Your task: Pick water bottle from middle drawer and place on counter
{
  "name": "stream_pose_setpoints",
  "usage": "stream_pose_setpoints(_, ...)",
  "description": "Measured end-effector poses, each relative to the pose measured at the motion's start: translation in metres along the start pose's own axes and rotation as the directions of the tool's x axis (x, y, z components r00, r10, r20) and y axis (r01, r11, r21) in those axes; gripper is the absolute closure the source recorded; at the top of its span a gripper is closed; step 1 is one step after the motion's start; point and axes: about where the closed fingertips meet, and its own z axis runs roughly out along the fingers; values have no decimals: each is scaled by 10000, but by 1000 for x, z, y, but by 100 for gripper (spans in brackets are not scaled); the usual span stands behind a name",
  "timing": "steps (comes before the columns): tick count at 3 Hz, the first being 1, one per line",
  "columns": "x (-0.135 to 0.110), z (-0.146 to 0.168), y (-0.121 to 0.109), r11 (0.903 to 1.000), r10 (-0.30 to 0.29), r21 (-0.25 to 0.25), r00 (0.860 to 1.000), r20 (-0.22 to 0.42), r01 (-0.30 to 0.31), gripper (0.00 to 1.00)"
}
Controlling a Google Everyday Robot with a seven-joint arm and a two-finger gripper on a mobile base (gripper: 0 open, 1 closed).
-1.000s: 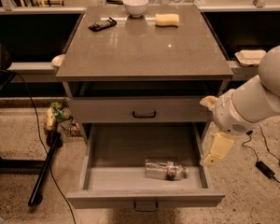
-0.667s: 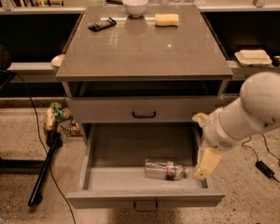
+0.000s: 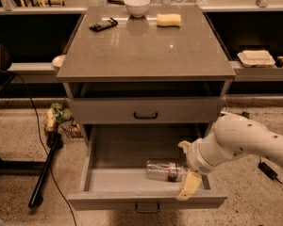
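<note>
1. Camera view looks down on a grey cabinet. On the floor at far left a black pole (image 3: 43,173) lies slanted, with a crinkly bag (image 3: 57,118) just beside the cabinet's left side.
2. The counter (image 3: 141,55) has three things along its back edge. A dark remote (image 3: 104,24) sits at the left, a white bowl (image 3: 137,5) in the middle and a yellow sponge (image 3: 169,20) just right of the bowl.
3. Right under the counter, the upper drawer (image 3: 108,112) is closed.
4. Below that, the middle drawer (image 3: 88,173) stands wide open. The bottle (image 3: 161,170) lies on its side on the drawer floor, right of center and near the front wall, with its dark label end pointing right.
5. The gripper (image 3: 182,170) is down in the drawer at the bottle's right end with its jaws spread wide. One pale finger sits behind the bottle and the other in front, hanging over the drawer's front wall. The bottle's right end lies between them, but I can't tell if either finger is actually touching it.
6. The white arm (image 3: 247,142) reaches in from the right. Further back, a pale box (image 3: 257,58) sits on the ledge (image 3: 269,70) to the right.
</note>
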Motion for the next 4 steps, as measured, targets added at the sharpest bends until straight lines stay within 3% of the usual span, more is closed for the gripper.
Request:
stream_pose_setpoints(1,7,57,-7,9982,136,-593,9990,438,-110,0)
stream_pose_setpoints(2,7,62,-12,9983,133,-580,9987,494,-104,0)
stream_pose_setpoints(4,16,84,-76,9965,264,746,9862,1632,-390,0)
